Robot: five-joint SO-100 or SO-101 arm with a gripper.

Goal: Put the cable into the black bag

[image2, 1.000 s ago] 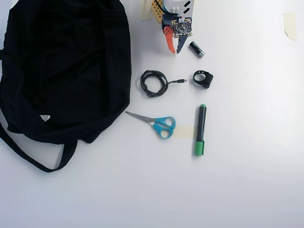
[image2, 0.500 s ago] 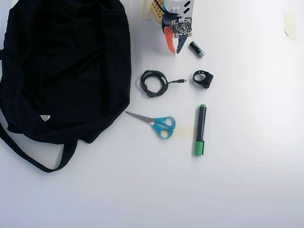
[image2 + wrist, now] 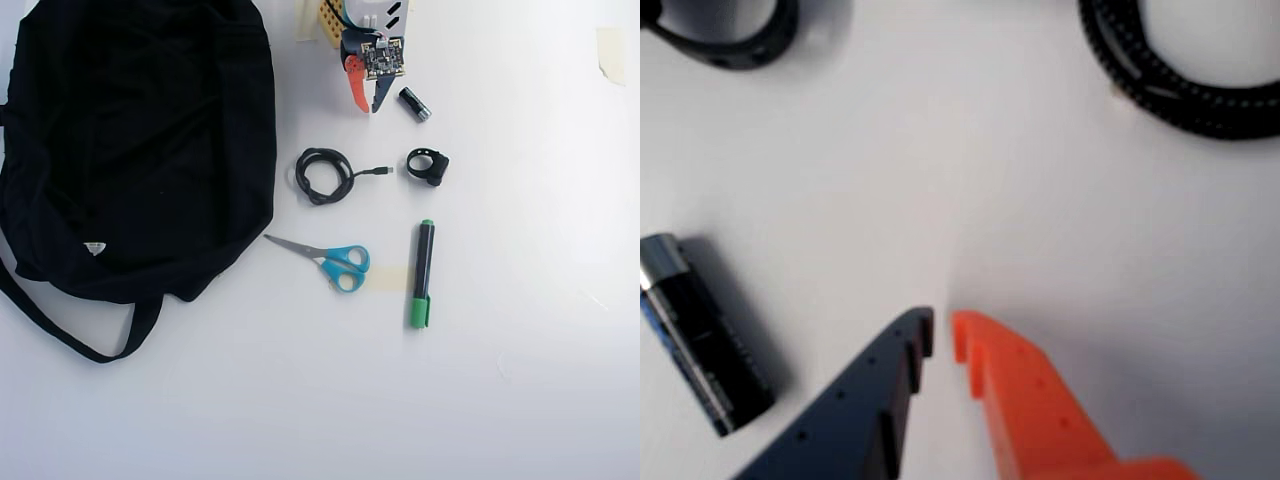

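Nothing has been moved in the last second. The gripper (image 3: 366,106), nearly closed and empty, is parked at twelve o'clock from the untouched cable (image 3: 322,175); the bag (image 3: 140,140) awaits.

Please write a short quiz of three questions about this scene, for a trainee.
1. True or false: the cable lies inside the bag.
2. Which lies nearest the end effector? A) marker B) battery C) scissors
3. Are the end effector's jaws nearly together or wide apart?

Key
1. False; it lies on the table, right of the bag in the overhead view.
2. B
3. Nearly together, holding nothing.
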